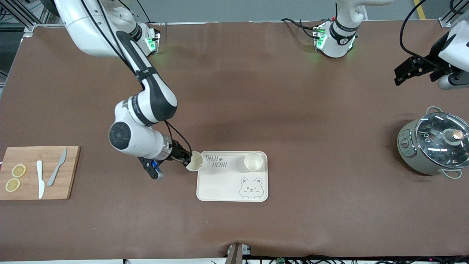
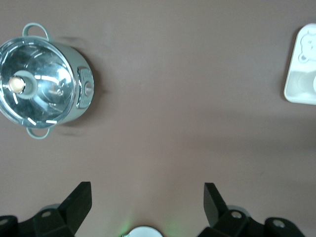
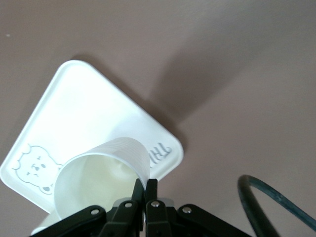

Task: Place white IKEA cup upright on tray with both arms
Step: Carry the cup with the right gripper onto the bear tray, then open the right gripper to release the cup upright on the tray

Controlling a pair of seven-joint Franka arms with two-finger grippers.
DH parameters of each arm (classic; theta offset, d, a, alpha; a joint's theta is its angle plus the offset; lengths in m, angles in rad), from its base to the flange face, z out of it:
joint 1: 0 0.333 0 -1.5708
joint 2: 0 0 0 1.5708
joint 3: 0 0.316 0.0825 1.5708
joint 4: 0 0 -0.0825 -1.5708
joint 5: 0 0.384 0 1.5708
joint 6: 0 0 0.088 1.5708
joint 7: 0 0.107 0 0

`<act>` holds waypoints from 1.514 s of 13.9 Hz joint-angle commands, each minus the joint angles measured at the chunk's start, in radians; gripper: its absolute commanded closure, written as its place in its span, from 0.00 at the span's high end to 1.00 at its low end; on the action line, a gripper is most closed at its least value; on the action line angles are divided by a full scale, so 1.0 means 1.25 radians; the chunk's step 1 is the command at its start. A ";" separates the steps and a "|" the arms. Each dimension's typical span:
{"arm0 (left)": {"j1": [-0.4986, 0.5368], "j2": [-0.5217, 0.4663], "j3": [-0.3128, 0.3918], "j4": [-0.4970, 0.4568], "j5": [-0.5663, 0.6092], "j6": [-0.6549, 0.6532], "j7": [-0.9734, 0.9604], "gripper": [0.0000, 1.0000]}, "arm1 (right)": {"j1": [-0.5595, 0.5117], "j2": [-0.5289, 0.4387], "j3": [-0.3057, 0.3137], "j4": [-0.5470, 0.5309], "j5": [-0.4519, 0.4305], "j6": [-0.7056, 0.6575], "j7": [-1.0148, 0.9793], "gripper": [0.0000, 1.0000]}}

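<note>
Holding a white cup (image 1: 194, 161) by its rim, our right gripper (image 1: 187, 160) hangs over the corner of the tray (image 1: 220, 183) that lies toward the right arm's end of the table. Its fingers (image 3: 146, 190) are pinched tight on the rim, one inside and one outside. We see the cup tilted only a little, with its open mouth turned toward the wrist camera. A second white cup (image 1: 253, 161) stands upright on the tray, near the grey letters and above the bear face. Our left gripper (image 1: 412, 69) waits up in the air with its fingers (image 2: 79, 200) spread wide and nothing in them, over the bare table beside the pot with a glass lid (image 1: 434, 143). A wooden cutting board (image 1: 67, 172) with two knives and lemon slices lies toward the right arm's end.
</note>
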 commanded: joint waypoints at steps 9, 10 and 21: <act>-0.002 -0.014 0.003 -0.038 0.003 0.065 0.011 1.00 | 0.042 0.083 -0.013 0.029 -0.015 0.064 0.035 0.18; -0.001 -0.015 0.003 -0.043 0.001 0.065 0.012 1.00 | 0.042 0.083 -0.013 0.028 -0.015 0.062 0.035 0.43; 0.006 0.012 0.006 -0.044 -0.008 0.114 0.018 1.00 | 0.008 -0.028 -0.068 0.104 -0.015 -0.180 0.078 1.00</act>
